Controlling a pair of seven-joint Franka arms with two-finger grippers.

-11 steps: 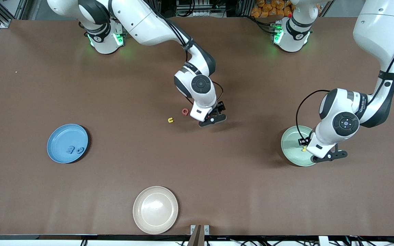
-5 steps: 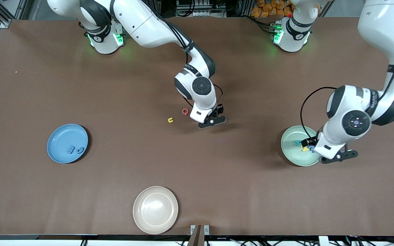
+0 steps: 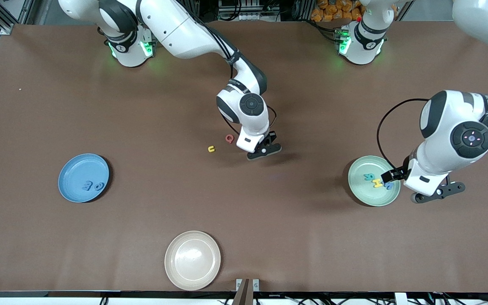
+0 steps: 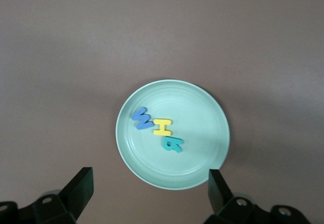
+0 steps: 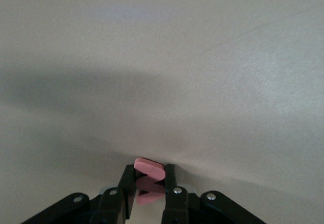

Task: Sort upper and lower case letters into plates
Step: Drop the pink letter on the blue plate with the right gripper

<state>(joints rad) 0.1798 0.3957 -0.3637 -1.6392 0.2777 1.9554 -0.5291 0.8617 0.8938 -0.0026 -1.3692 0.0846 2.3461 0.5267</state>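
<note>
Readable in the mint green plate (image 4: 202, 155), lying in a row: blue W (image 4: 141, 118), yellow H (image 4: 162, 126), teal R (image 4: 172, 144). On the surface (image 3: 311, 237): red Q (image 3: 229, 138), yellow u (image 3: 211, 148).

The right arm is extended from its base to mid-surface, wrist bent downward. The right end effector (image 5: 150, 183) is held low at the surface, fingers clamped on a pink piece (image 5: 150, 172). The left arm is raised at its own end of the surface; the left end effector (image 4: 149, 193) is held aloft, fingers spread wide, nothing gripped.
</note>
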